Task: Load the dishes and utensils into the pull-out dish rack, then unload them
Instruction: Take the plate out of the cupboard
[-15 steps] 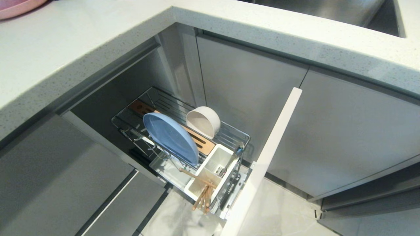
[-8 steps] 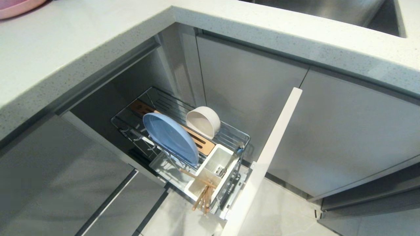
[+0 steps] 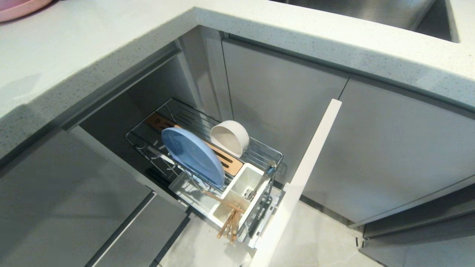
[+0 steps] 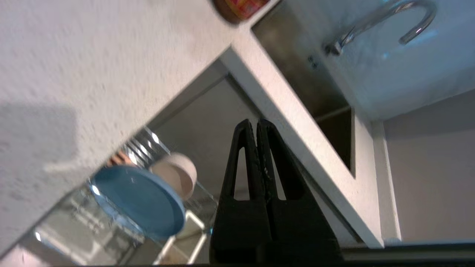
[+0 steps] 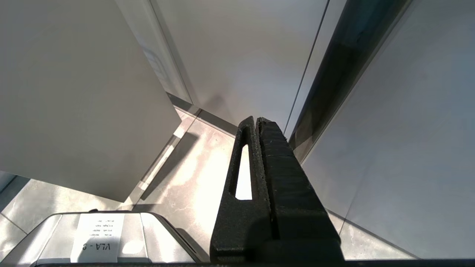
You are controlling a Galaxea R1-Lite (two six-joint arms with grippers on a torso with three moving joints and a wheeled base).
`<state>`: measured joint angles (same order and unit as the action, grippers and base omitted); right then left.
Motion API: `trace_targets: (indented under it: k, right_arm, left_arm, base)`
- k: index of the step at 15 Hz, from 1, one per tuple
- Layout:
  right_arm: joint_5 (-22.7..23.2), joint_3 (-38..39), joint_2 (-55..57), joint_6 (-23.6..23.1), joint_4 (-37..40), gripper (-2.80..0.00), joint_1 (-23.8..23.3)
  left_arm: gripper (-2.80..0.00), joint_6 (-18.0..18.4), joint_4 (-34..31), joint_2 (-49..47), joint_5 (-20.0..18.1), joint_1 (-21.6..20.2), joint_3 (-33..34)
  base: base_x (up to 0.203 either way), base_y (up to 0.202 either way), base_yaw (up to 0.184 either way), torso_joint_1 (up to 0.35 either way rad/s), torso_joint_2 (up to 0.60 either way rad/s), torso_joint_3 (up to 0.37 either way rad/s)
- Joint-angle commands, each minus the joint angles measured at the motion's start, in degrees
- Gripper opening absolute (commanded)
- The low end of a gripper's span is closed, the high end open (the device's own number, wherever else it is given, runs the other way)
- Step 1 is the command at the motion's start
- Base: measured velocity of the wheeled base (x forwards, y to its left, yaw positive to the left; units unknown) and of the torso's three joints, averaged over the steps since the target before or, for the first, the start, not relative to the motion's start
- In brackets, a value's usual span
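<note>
The pull-out dish rack (image 3: 272,151) stands drawn out of the cabinet, its door front (image 3: 308,167) seen edge-on. A pale-blue plate (image 3: 193,157) stands upright in the pegs. An off-white bowl (image 3: 230,138) lies on its side behind it, by the wooden strip (image 3: 228,163). Chopsticks (image 3: 229,222) and spoons (image 3: 249,193) sit in the white caddy (image 3: 256,174). No gripper appears in the head view. My left gripper (image 4: 256,122) is shut and empty, up by the counter edge, with the plate (image 4: 137,200) and bowl (image 4: 176,174) below it. My right gripper (image 5: 256,120) is shut, parked low over the floor.
A pink plate (image 3: 18,7) lies on the counter (image 3: 92,48) at the far left. A steel sink (image 3: 371,11) with a faucet (image 4: 382,22) is set in the counter at the back right. Grey cabinet fronts (image 3: 389,148) flank the rack.
Everything in the rack is as before. A faint shadow has come onto the counter at the left edge of the head view.
</note>
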<state>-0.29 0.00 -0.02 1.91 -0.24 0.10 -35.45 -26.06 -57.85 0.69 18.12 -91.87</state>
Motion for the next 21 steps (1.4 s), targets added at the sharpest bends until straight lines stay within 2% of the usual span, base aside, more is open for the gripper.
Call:
trace_targets:
  k: [1,4,6,9,12,17,19,20,21]
  right_arm:
    - [0.03,0.09,-0.22,0.03,-0.02,-2.80,0.00]
    - [0.00,0.09,-0.24,0.03,-0.03,-2.80,0.02]
    - [0.03,0.09,-0.24,0.03,-0.02,-2.80,-0.01]
    - [0.03,0.09,-0.24,0.03,-0.04,-2.80,-0.01]
    - [0.03,0.09,-0.24,0.03,-0.02,-2.80,-0.01]
    - [0.03,0.09,-0.24,0.03,-0.02,-2.80,0.03]
    - [0.02,0.09,-0.24,0.03,-0.07,-2.80,0.05]
    - [0.03,0.09,-0.24,0.03,-0.02,-2.80,0.08]
    - [0.03,0.09,-0.24,0.03,-0.10,-2.80,-0.01]
  left_arm:
    - [-2.80,-1.16,-2.37,-3.76,4.47,7.74,0.43]
    - [-2.80,-3.30,-6.36,-6.52,6.39,16.28,2.19]
    - [-2.80,-5.29,-8.72,-8.49,9.47,22.69,3.31]
    - [-2.80,-10.10,-10.71,-13.32,19.32,31.90,5.34]
    - [-2.80,-13.37,-10.69,-17.81,23.58,33.64,7.88]
    - [-2.80,-19.30,-10.33,-25.28,28.96,33.67,8.69]
    - [-2.80,-20.35,-10.31,-27.74,31.66,33.58,9.08]
    - [0.00,-20.52,-10.04,-28.46,32.60,33.56,9.32]
    - [0.00,-20.96,-9.28,-28.90,32.71,33.56,9.42]
  base:
    - [0.000,0.000,0.000,0.000,0.00,0.000]
    - [0.000,0.000,0.000,0.000,0.00,0.000]
    - [0.000,0.000,0.000,0.000,0.00,0.000]
    - [0.000,0.000,0.000,0.000,0.00,0.000]
    - [0.000,0.000,0.000,0.000,0.00,0.000]
    - [0.000,0.000,0.000,0.000,0.00,0.000]
    - [0.000,0.000,0.000,0.000,0.00,0.000]
    - [0.000,0.000,0.000,0.000,0.00,0.000]
    - [0.000,0.000,0.000,0.000,0.00,0.000]
